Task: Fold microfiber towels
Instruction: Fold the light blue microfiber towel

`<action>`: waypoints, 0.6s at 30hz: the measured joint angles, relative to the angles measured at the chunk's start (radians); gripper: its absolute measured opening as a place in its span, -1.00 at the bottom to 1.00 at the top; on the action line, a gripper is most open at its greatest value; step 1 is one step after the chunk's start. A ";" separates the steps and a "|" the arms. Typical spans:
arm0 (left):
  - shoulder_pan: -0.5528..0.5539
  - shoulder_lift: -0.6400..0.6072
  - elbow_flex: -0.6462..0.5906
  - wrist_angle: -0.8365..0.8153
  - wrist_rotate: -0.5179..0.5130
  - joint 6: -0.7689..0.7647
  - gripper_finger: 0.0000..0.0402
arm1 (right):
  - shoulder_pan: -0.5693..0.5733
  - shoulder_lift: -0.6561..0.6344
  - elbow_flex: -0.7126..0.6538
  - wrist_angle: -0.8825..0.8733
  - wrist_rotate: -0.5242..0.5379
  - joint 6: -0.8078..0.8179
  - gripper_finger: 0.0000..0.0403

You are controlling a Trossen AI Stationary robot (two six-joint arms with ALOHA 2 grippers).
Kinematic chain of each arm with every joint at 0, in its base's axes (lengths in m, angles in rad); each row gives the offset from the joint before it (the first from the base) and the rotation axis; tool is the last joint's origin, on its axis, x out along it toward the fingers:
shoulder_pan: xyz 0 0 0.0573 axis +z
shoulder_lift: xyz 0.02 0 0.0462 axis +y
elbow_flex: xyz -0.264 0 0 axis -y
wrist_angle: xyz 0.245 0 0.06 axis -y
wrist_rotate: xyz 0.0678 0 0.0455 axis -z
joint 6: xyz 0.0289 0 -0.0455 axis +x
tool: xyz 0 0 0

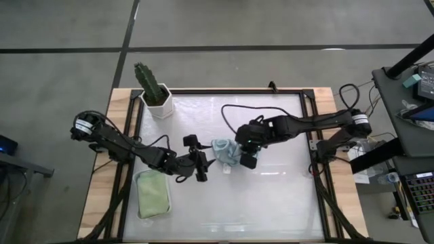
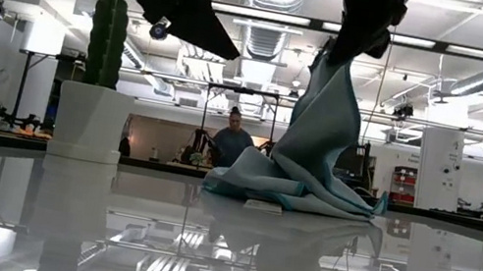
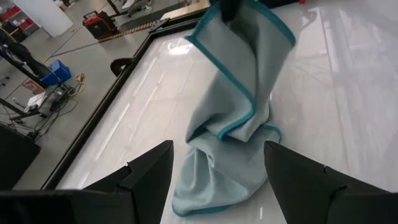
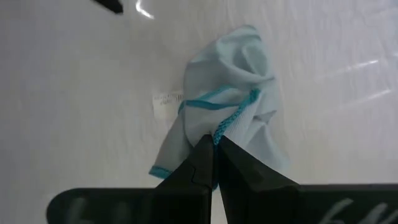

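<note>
- White glossy counter (image 1: 271, 196) in the middle of the high view: one sage green towel (image 1: 153, 193) lies folded at lower left, so I judge one done; one pale blue towel (image 1: 224, 152) at centre hangs from the clenched right tool (image 1: 245, 156); left tool (image 1: 201, 167) is spread, empty.
- Low view: blue towel's bottom rests crumpled on the counter.
- Wrist views: same single towel; other colours unseen.

No writing can be read anywhere. The pale blue towel (image 4: 233, 93) carries a small white tag (image 4: 166, 102) with print on it, but the print is too small to make out.
</note>
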 joint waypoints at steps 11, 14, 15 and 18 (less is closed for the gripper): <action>0.008 0.000 -0.001 0.057 0.020 0.007 0.17 | -0.052 -0.238 -0.165 0.155 0.008 0.057 -0.96; 0.018 0.011 -0.002 0.114 0.041 0.009 0.17 | -0.055 -0.288 -0.203 0.175 0.009 0.080 -0.96; 0.024 0.020 -0.002 0.141 0.059 0.017 0.17 | -0.055 -0.301 -0.213 0.188 0.009 0.088 -0.96; 0.041 0.069 -0.002 0.265 0.120 0.068 0.17 | -0.055 -0.338 -0.239 0.249 0.008 0.111 -0.96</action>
